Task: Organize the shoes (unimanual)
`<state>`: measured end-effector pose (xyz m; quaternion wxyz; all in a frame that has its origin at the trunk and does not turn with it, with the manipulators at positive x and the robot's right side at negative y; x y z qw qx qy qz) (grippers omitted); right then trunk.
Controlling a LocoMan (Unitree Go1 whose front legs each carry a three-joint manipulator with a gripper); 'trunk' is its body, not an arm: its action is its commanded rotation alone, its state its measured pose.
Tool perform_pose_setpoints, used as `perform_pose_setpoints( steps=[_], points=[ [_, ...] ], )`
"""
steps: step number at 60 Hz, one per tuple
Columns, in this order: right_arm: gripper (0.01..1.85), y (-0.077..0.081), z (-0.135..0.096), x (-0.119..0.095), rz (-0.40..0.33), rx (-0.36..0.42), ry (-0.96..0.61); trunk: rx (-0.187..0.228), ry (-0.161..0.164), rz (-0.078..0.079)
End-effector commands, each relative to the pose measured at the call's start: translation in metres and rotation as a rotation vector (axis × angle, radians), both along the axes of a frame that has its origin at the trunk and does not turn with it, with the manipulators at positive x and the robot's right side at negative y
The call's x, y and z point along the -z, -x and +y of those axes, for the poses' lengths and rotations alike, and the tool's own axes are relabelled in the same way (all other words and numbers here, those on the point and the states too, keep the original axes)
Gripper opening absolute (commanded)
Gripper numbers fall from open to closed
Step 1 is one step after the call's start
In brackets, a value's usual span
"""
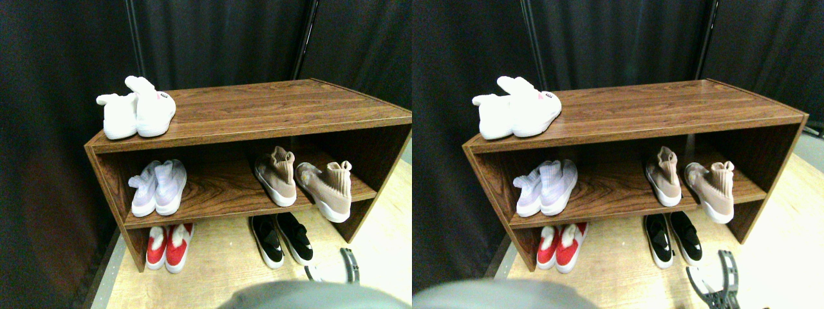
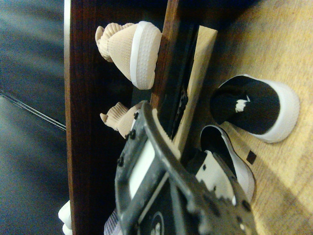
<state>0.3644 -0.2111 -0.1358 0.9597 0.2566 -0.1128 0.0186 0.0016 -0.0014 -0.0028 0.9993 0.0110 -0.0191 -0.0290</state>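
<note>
Tan sneakers [image 1: 302, 183] on middle shelf [image 1: 225, 193]; black slip-ons [image 1: 281, 239] on floor; right gripper [image 1: 335, 270] jaw state unclear

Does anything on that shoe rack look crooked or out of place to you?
One thing: on the middle shelf, the right-hand tan sneaker sits at an angle, its heel poking out past the shelf's front edge, while its partner sits further in. The other pairs look neatly side by side, including the black slip-ons on the floor.
</note>
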Motion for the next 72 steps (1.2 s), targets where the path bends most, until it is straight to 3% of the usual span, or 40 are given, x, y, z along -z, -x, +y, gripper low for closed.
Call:
perform_pose_setpoints(
  steps=[1,5,15,25,36,51,72],
  points=[
    [0.80,0.004,0.004,-0.016,-0.082,-0.026,-0.073,0.008,0.007,-0.015],
    [0.92,0.006,0.003,-0.022,-0.095,-0.033,-0.146,0.016,0.008,-0.016],
    [0.98,0.004,-0.002,-0.035,-0.102,-0.050,-0.232,0.024,0.010,-0.017],
    [1.19,-0.004,-0.015,-0.046,-0.138,-0.012,-0.200,0.026,0.015,-0.017],
    [1.38,-0.015,-0.025,-0.055,-0.135,-0.019,-0.193,0.026,0.021,-0.016],
    [1.68,-0.035,-0.030,-0.059,-0.031,-0.080,-0.261,0.017,0.028,-0.012],
    [1.68,-0.060,-0.025,-0.047,0.055,-0.094,-0.393,-0.006,0.042,-0.004]
  ],
)
